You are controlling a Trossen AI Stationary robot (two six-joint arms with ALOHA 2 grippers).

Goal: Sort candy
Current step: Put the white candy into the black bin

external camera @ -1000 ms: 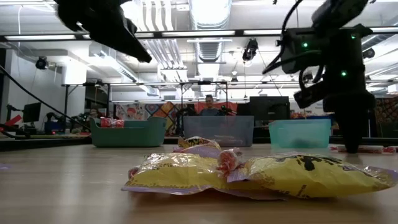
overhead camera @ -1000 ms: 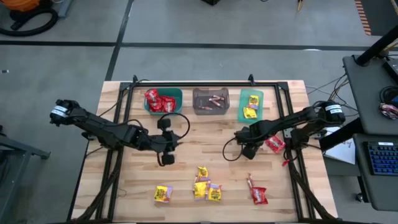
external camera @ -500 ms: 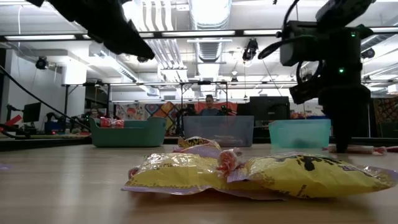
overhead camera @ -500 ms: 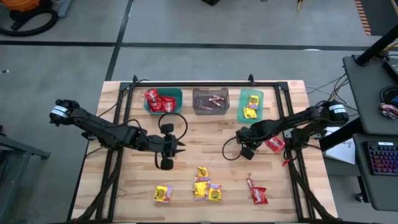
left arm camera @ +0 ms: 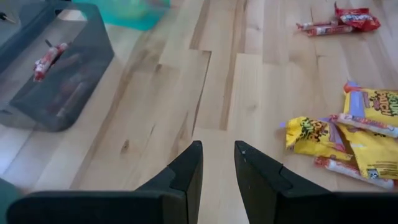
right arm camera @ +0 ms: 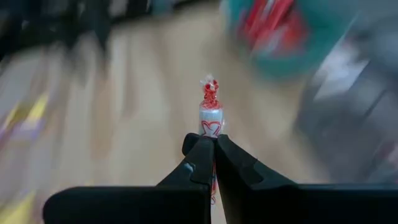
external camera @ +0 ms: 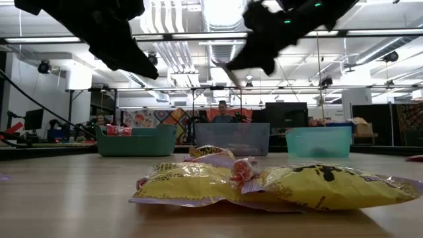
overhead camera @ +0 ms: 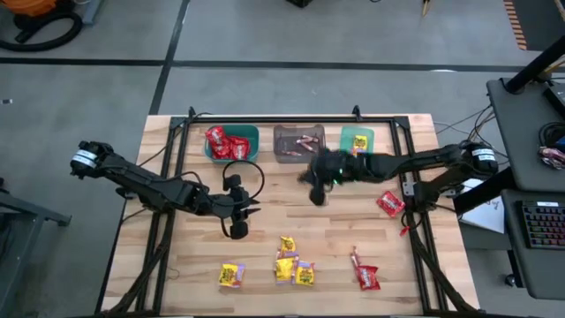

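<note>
My right gripper (right arm camera: 210, 142) is shut on a thin stick of candy (right arm camera: 210, 109) with a red twisted end. It hovers blurred above the table (overhead camera: 316, 184), just in front of the grey bin (overhead camera: 298, 144). My left gripper (left arm camera: 217, 163) hangs over the table's left middle (overhead camera: 250, 208), open by a narrow gap with nothing between its fingers. Yellow packets (overhead camera: 291, 265), a red packet (overhead camera: 368, 277) and a stick (overhead camera: 355, 258) lie flat on the table near its front edge. Another red packet (overhead camera: 390, 204) lies at the right. My right gripper pinches the stick between its two fingertips, on the wrapper (right arm camera: 210, 128) below the twisted end. The stick runs along the fingers and juts out past them. It is lifted clear of the table.
Three bins stand in a row at the far edge: a teal bin (overhead camera: 231, 141) with red packets, the grey bin with sticks, a green bin (overhead camera: 357, 146) with yellow packets. A black frame (overhead camera: 181, 141) borders the table. The wood between the grippers is bare.
My right gripper has risen from the table beside the red packet at the right and swung fast toward the table's left and far edge, to the grey bin. It has tipped from pointing down to well aslant. My left gripper has rolled a little.
</note>
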